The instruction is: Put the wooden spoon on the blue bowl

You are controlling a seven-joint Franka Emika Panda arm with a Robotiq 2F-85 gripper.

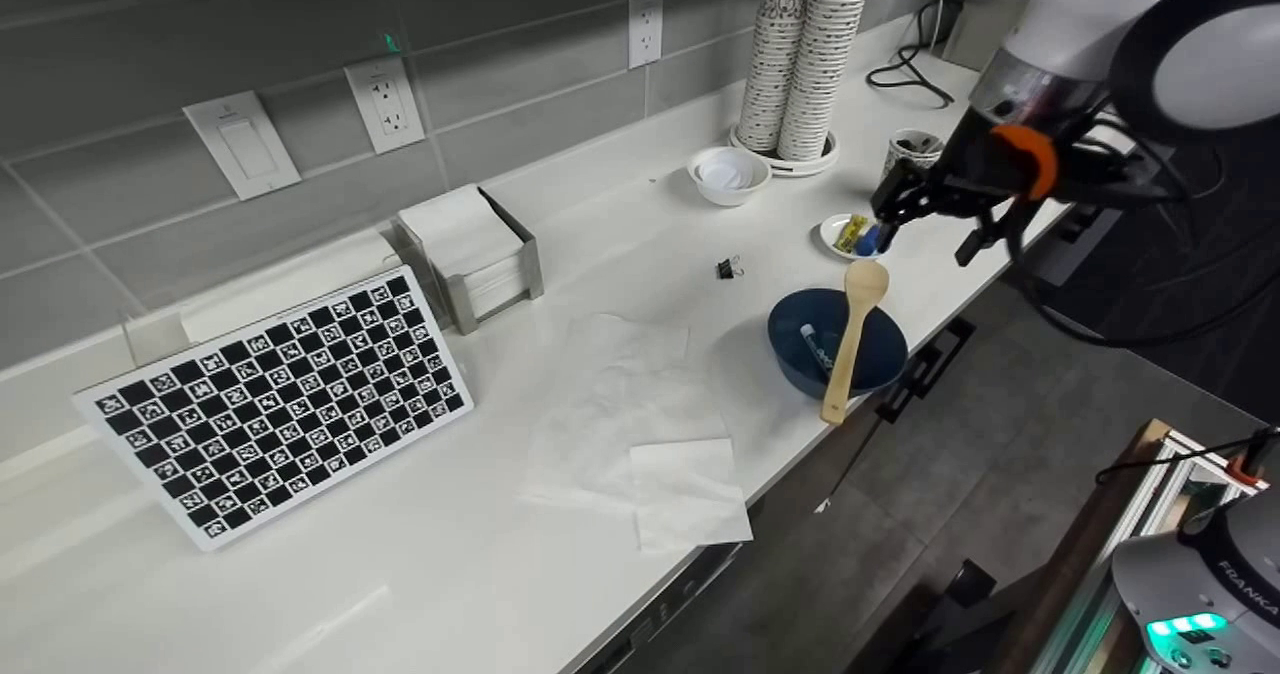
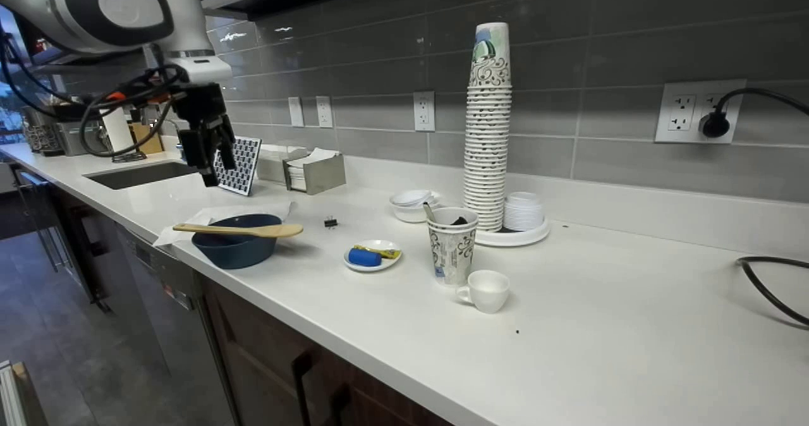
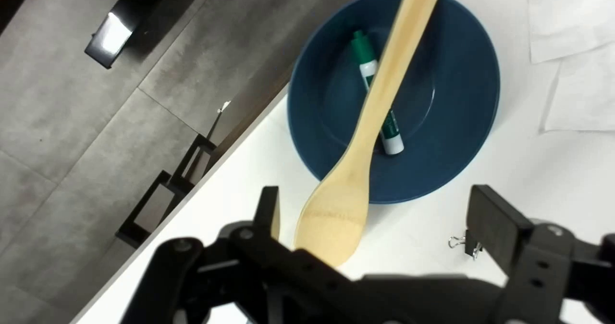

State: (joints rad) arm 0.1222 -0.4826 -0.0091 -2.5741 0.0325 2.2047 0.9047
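we find the wooden spoon (image 3: 370,122) lying across the blue bowl (image 3: 459,136), the end effector (image 3: 378,216) spread wide above the worktop (image 1: 450,554).

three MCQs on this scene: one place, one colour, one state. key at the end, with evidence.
1. Relative to the blue bowl, the wooden spoon lies:
A) underneath
B) beside it
C) across its top

2. Besides white, the marker shows:
A) red
B) green
C) orange

3. The gripper is:
A) open
B) shut, empty
C) shut on the spoon

Key:
1 C: both exterior views show the spoon's ends overhanging the bowl.
2 B: the wrist view shows its green end.
3 A: its fingers stand wide apart in the wrist view.
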